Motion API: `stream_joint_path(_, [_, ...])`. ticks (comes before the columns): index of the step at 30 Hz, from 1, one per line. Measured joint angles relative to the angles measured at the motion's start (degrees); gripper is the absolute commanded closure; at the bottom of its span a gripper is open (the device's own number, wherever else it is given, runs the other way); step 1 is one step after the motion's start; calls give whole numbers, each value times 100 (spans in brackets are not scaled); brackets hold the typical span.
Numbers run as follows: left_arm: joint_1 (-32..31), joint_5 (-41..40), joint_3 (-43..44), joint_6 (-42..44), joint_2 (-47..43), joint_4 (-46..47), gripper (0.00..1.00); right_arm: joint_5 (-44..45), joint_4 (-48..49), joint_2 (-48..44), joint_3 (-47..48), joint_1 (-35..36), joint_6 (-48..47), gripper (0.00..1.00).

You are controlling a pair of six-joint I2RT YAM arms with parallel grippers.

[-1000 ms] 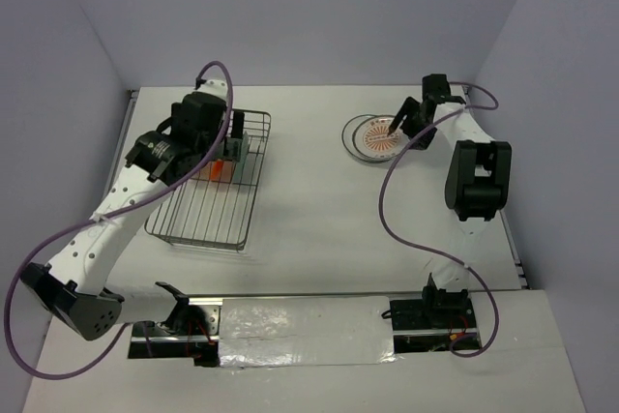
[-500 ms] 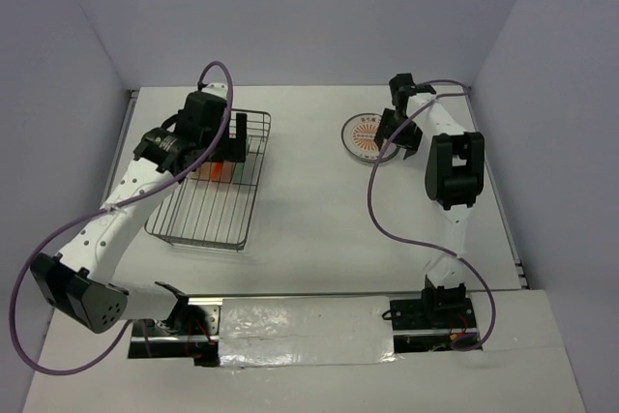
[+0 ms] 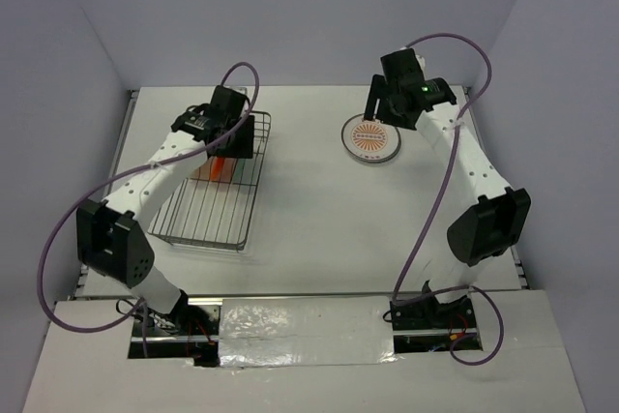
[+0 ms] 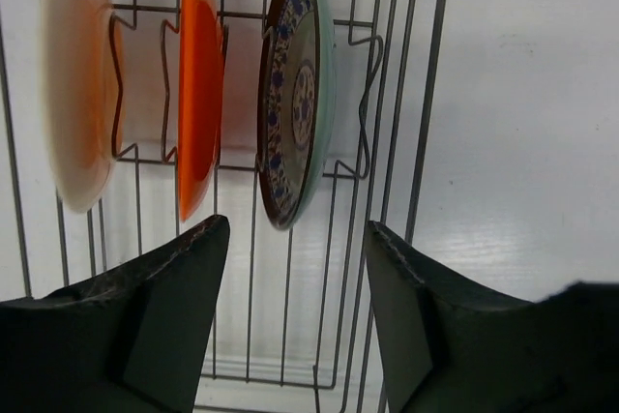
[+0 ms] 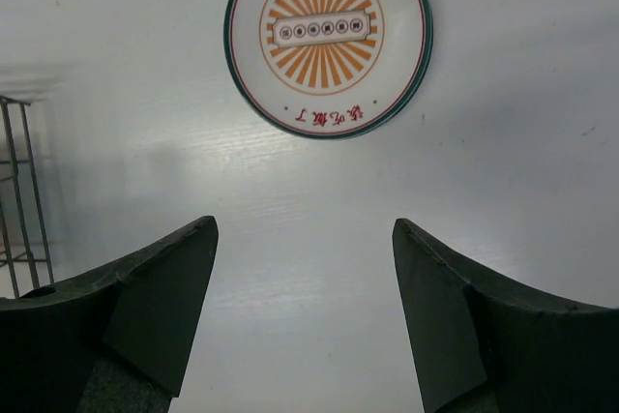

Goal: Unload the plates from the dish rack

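Observation:
Three plates stand on edge in the dish rack (image 4: 392,142): a cream-tan one (image 4: 73,84), an orange one (image 4: 198,94) and a teal patterned one (image 4: 295,94). My left gripper (image 4: 295,227) hangs open over the rack (image 3: 203,210), its fingertips just short of the teal plate's lower edge, with nothing between them. From above, the orange plate (image 3: 218,167) shows under the left gripper (image 3: 235,137). A white plate with an orange sunburst (image 5: 329,41) lies flat on the table. My right gripper (image 5: 305,224) hovers open above and short of it. In the top view the right gripper (image 3: 379,108) overlaps that plate's far edge.
The rack's far right corner (image 5: 19,191) shows at the left edge of the right wrist view. White table (image 3: 319,210) spreads between rack and sunburst plate. Purple cables loop off both arms. Walls enclose the table at the back and both sides.
My right gripper has lifted off the sunburst plate and the arm has risen high. My left arm has come down and shifted right along the rack's far end.

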Motion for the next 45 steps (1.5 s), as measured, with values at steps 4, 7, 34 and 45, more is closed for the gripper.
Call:
stream_joint_path(4, [170, 225, 28, 24, 433, 247, 32, -55, 11, -195, -376, 125, -17, 20])
stream_joint_path(7, [280, 439, 9, 17, 590, 483, 44, -96, -50, -192, -756, 136, -17, 20])
stream_joint_path(34, [400, 1515, 1797, 1268, 848, -155, 100, -1071, -750, -538, 680, 245, 358, 0])
stream_joint_path(45, [-2081, 1008, -503, 3829, -1176, 1700, 100, -3493, -221, -11, 1847, 26, 1864, 1])
